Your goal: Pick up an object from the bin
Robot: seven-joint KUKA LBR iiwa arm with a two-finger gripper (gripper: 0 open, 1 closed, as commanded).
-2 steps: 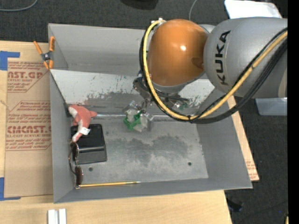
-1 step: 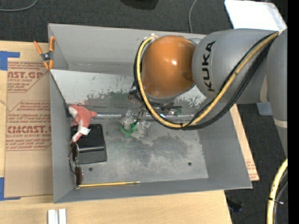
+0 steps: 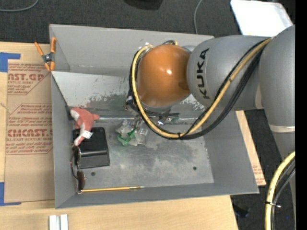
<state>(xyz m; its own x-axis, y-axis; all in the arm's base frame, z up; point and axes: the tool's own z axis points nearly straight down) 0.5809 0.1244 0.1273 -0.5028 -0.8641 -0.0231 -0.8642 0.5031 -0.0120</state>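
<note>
A grey KUKA arm (image 3: 230, 80) reaches into a grey metal bin (image 3: 144, 44) from the right. Its rounded orange cover (image 3: 160, 75) sits over the wrist and hides most of the claw (image 3: 144, 120) beneath it, so I cannot tell whether the claw is released or clenched.

Just below and slightly left of the claw lies a small crumpled clear wrapper (image 3: 130, 134) with a green piece in it. It is the nearest thing, close under the claw. Whether the two touch is hidden.

Well to the claw's left, against the bin's left wall, are a pink thing (image 3: 82, 118) and, touching it from below, a black box (image 3: 93, 147). A thin yellow stick (image 3: 112, 189) lies along the near wall, well below the claw.

This looks like the approach step, low over the wrapper with nothing seen lifted. The next move would likely call for settling squarely on that light, slippery wrapper, closing and rising straight.

The bin floor is scuffed bare metal. The bin stands on a pale wooden tabletop (image 3: 144, 214), with dark ground and a cable (image 3: 200, 8) beyond.
</note>
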